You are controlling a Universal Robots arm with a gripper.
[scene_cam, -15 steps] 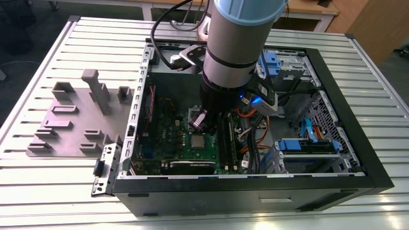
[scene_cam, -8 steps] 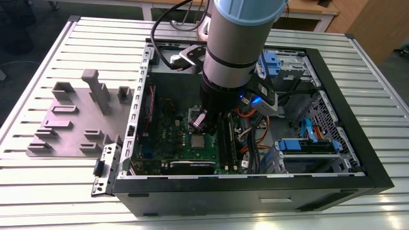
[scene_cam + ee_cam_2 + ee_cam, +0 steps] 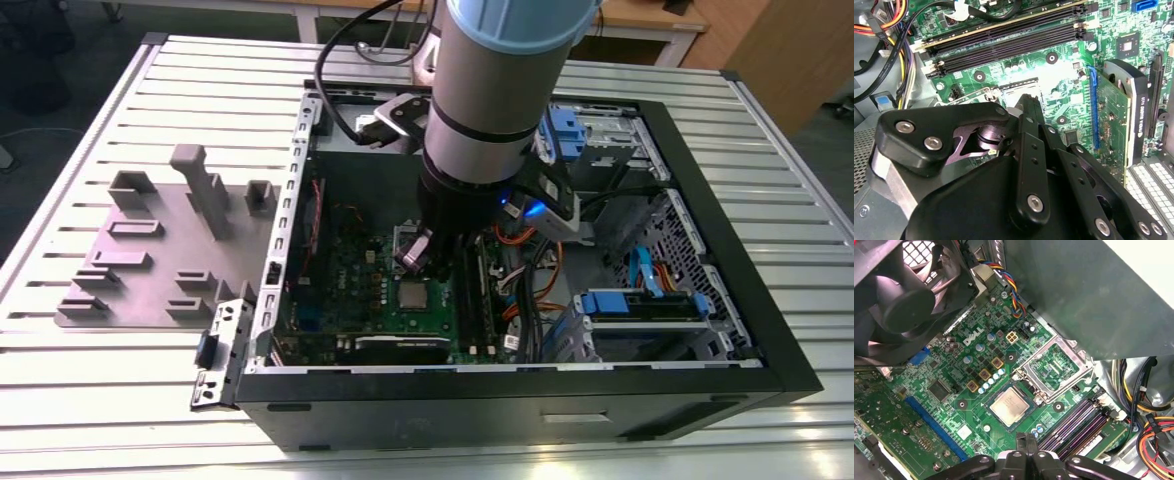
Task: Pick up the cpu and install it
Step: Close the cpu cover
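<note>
Item, gripper (image 3: 1026, 445): in the first wrist view your black fingers (image 3: 1026, 440) meet at a narrow tip, pressed together with nothing between them, poised above the board and near the cpu (image 3: 1009, 407). Item, cpu: a small silvery square lying flat in its socket on the green motherboard (image 3: 954, 390), its hinged metal frame (image 3: 1054, 367) flipped open just beside it; the exterior view shows you the same chip (image 3: 414, 294) below the arm (image 3: 494, 100). Item, memory slots (image 3: 1076, 422): dark, parallel, near the socket. Item, fan (image 3: 899, 295): black, at the board's edge. Item, computer case (image 3: 534, 400): black, open, lying on a slatted table (image 3: 80, 400), with a grey fixture plate (image 3: 147, 260) to the exterior view's left.
</note>
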